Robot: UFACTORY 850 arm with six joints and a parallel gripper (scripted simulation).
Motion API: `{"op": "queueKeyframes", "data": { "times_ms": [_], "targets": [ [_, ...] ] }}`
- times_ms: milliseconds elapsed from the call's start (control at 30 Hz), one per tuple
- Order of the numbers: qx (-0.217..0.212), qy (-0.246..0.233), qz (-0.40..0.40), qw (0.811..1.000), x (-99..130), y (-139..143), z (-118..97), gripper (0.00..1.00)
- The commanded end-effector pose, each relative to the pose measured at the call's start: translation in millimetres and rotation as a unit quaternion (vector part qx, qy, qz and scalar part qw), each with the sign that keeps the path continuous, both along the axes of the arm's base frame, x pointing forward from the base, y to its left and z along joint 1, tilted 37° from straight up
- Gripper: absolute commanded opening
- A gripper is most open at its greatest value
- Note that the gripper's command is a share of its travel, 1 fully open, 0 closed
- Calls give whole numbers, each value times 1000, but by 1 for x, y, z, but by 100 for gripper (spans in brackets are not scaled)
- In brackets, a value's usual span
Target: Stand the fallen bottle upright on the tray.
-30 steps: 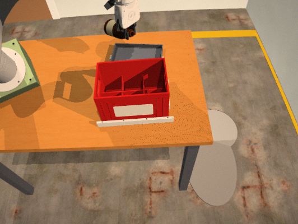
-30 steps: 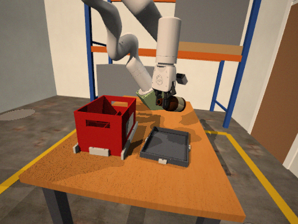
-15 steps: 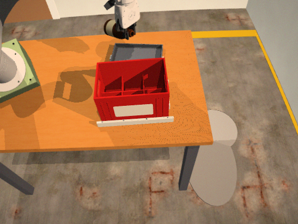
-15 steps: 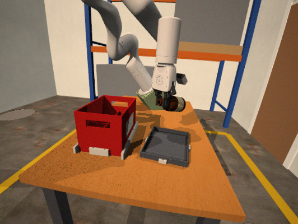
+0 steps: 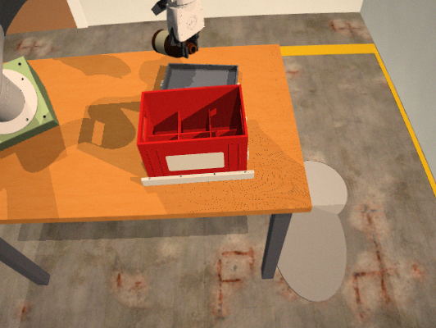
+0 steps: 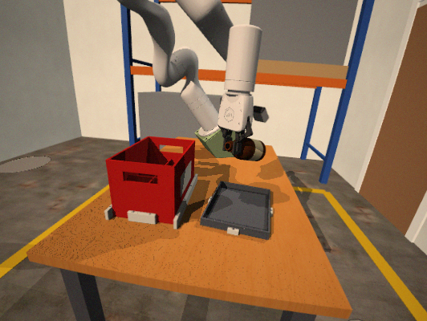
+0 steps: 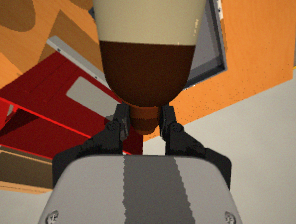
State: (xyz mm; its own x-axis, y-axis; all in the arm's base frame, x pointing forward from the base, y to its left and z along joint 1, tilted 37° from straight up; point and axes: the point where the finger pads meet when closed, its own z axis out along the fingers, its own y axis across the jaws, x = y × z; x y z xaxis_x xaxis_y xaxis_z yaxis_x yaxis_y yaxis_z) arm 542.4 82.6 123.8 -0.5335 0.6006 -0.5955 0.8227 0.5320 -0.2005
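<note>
My gripper (image 7: 145, 103) is shut on the neck of a brown bottle (image 7: 146, 60) with a cream label. I hold the bottle lying roughly on its side, high in the air above the far edge of the table. In the exterior view the bottle (image 6: 248, 148) hangs under the gripper (image 6: 234, 144), well above and behind the dark grey tray (image 6: 238, 209). In the top view the bottle (image 5: 165, 42) is just beyond the tray (image 5: 201, 76), left of its middle. The tray lies flat on the table and holds nothing.
A red crate (image 5: 193, 129) with inner dividers stands on the table right in front of the tray, held by pale stop blocks (image 5: 197, 177). The arm's green base (image 5: 20, 102) is at the table's left. A blue and orange rack (image 6: 329, 80) stands behind.
</note>
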Motion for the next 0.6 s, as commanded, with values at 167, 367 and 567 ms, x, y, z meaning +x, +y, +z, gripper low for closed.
{"op": "queueKeyframes", "data": {
  "times_ms": [167, 367, 567],
  "targets": [
    [-17, -11, 4, 1000, 0, 0, 0, 0],
    [-35, -22, 8, 999, 0, 1, 0, 0],
    [-49, -33, 12, 998, 0, 1, 1, 0]
  ]
}}
